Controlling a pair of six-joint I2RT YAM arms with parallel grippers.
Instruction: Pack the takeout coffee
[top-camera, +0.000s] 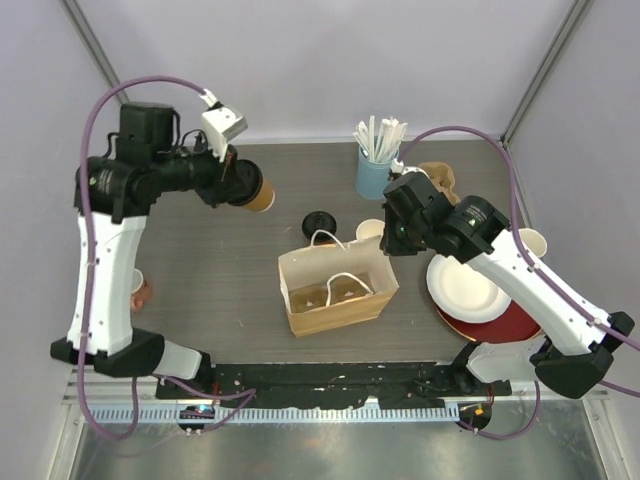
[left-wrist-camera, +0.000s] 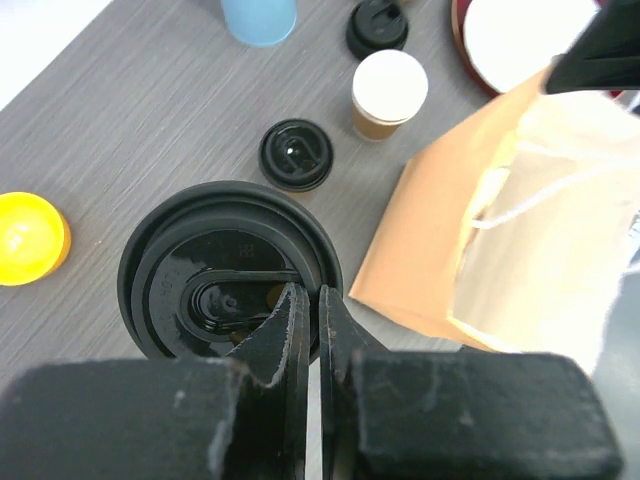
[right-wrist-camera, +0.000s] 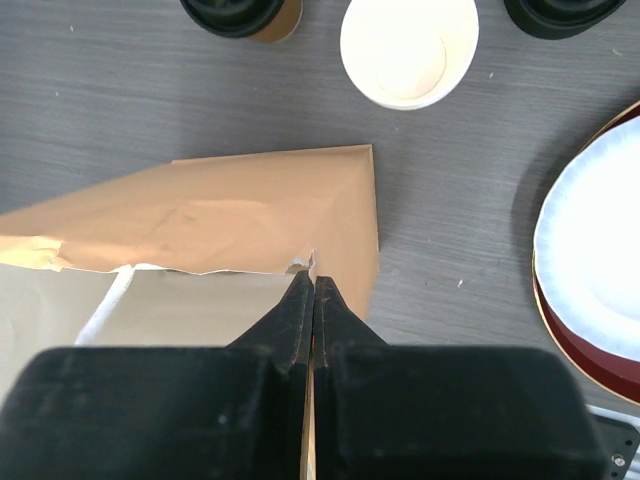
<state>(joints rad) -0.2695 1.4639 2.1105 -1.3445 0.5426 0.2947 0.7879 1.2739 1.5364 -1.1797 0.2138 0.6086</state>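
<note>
The left gripper (left-wrist-camera: 308, 300), nearly closed, pinches the black lid (left-wrist-camera: 200, 270) of a kraft coffee cup (top-camera: 258, 194), which it holds tipped sideways over the far left of the surface (top-camera: 200, 270). The right gripper (right-wrist-camera: 312, 285) (jaws pressed together) clamps the far right rim of the paper bag (top-camera: 335, 290). An unlidded cup (top-camera: 368, 230) stands just beyond it.

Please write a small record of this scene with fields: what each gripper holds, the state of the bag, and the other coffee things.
left gripper: shut on the lidded coffee cup, gripping its lid
right gripper: shut on the rim of the paper bag
paper bag: upright, mouth open, no cup seen inside
second lidded cup: on the table, behind the bag
open cup: no lid, right of the second lidded cup
</note>
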